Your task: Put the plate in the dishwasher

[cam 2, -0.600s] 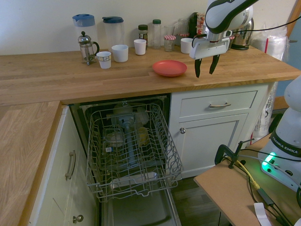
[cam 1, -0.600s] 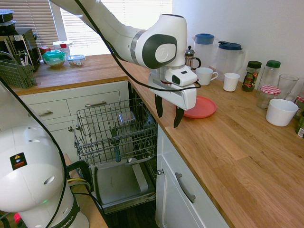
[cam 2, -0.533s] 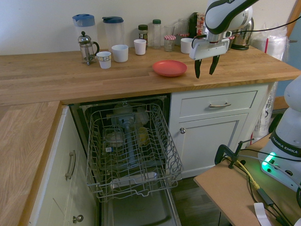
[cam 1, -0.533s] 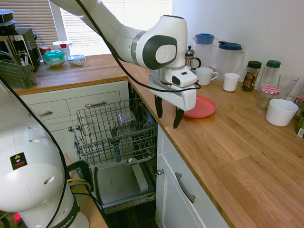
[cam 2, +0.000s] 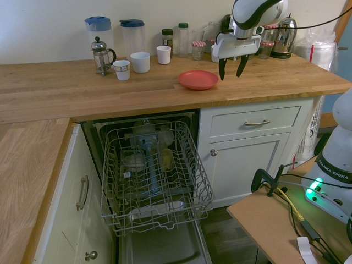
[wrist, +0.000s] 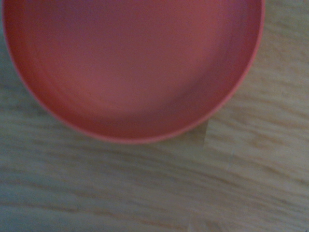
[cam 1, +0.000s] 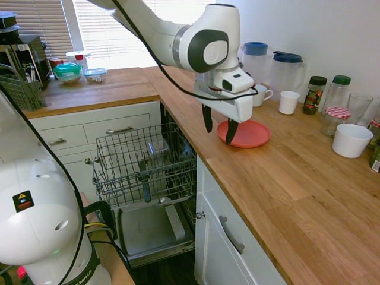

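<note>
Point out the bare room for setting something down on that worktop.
The worktop is bare in front of the French press, and from the white bowl to the front edge. It's crowded along the wall, with pitchers, mugs and jars.

First exterior view: bright, daylight through window blinds, slats washed out toward white. Second exterior view: evenly lit, readable; dishwasher interior dark, green glow on arm base. Wrist view: dim, soft, plate and counter grain both blurred.
</note>
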Controlling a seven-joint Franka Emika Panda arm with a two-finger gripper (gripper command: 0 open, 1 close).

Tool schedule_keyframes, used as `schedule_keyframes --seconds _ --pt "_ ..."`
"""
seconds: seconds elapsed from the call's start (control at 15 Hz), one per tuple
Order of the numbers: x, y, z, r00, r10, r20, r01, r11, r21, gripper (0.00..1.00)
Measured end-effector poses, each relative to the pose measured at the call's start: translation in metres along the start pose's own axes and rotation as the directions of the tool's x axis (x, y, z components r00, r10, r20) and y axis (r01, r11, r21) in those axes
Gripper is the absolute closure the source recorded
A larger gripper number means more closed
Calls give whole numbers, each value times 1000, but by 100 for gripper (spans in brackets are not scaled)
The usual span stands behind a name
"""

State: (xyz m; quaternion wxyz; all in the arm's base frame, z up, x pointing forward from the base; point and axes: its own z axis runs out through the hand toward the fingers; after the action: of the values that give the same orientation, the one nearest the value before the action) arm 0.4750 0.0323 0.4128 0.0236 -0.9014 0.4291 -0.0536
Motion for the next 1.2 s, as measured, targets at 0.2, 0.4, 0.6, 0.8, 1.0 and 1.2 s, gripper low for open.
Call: schedule_keyframes --seconds 0.2,0.4,0.6,0.8,1.0,1.2 --pt "26 -30 -1 998 69 2 -69 998 14 0" --pt "56 -54 6 988 154 6 -154 988 -1 0" --pt "84 -68 21 977 214 20 -213 977 -25 0" --pt "106 -71 45 967 254 32 -252 966 -61 0" --pt "113 -73 63 963 264 44 -260 962 -87 0" --pt "117 -74 79 961 270 56 -263 959 -105 100"
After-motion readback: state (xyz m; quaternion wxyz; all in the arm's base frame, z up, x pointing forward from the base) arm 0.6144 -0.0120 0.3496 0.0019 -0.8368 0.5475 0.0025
